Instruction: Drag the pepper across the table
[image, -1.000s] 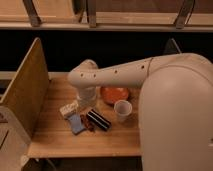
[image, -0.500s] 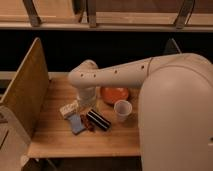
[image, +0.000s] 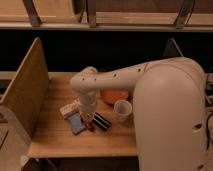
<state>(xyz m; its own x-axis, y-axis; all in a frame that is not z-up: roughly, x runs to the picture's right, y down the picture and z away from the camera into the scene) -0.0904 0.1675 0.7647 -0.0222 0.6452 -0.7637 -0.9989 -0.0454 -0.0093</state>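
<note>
The pepper (image: 90, 126) is a small dark red piece on the light wooden table (image: 55, 136), lying between a blue flat pad and a black box. My gripper (image: 86, 118) reaches straight down from the white arm (image: 107, 79) and sits right over the pepper's upper end, hiding part of it. Whether it touches or holds the pepper cannot be made out.
A blue pad (image: 76, 123) lies left of the pepper and a black box (image: 101, 121) right of it. A cream box (image: 69, 108), an orange plate (image: 114, 96) and a white cup (image: 122, 111) stand close by. An upright wooden board (image: 25, 90) bounds the left side.
</note>
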